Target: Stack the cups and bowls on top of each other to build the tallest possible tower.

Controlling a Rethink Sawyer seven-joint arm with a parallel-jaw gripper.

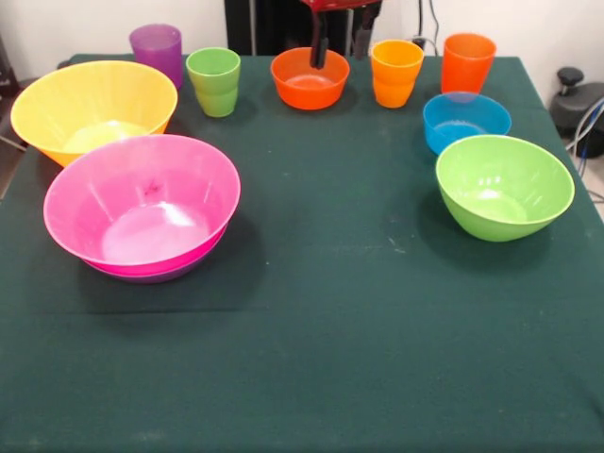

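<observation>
A pink bowl (142,203) sits nested in a purple bowl (162,275) at the left; only the purple rim shows beneath it. This is the only pile. A yellow bowl (92,109) stands behind it. Along the far edge stand a purple cup (156,49), a light green cup (213,80), an orange bowl (310,83), a yellow-orange cup (396,73) and an orange cup (468,61). A blue bowl (465,121) and a light green bowl (503,184) stand at the right. My gripper (341,42) hangs at the top edge over the orange bowl, fingers apart, holding nothing.
The dark green cloth (321,330) covers the table. Grey gear and cables (578,104) lie off the right edge. The robot's black pedestal (274,24) stands behind the far edge.
</observation>
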